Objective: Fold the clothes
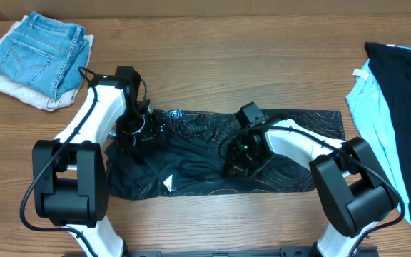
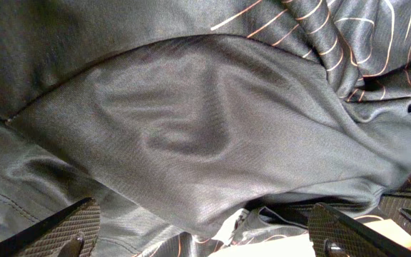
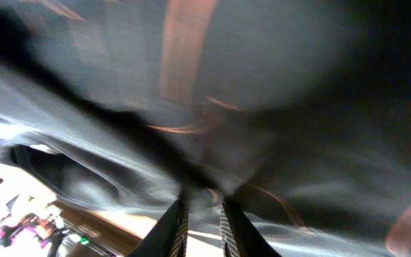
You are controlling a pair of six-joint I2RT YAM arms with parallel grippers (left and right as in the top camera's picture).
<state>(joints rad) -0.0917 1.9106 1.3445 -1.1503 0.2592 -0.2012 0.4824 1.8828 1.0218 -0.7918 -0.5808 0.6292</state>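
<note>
— Reading rightward from the jeans (image 1: 38, 53)?
— Just right of those: left gripper (image 1: 140, 132), jaws wide, empty, above the jersey (image 1: 298, 128) heaped on the worktop (image 1: 212, 43). Farther right: right gripper (image 1: 237, 160), jaws narrow, holding nothing yet.
— Progress?
— Early, seemingly. End nearer the jeans bunched, far end flat; no tidy fold yet.
</note>
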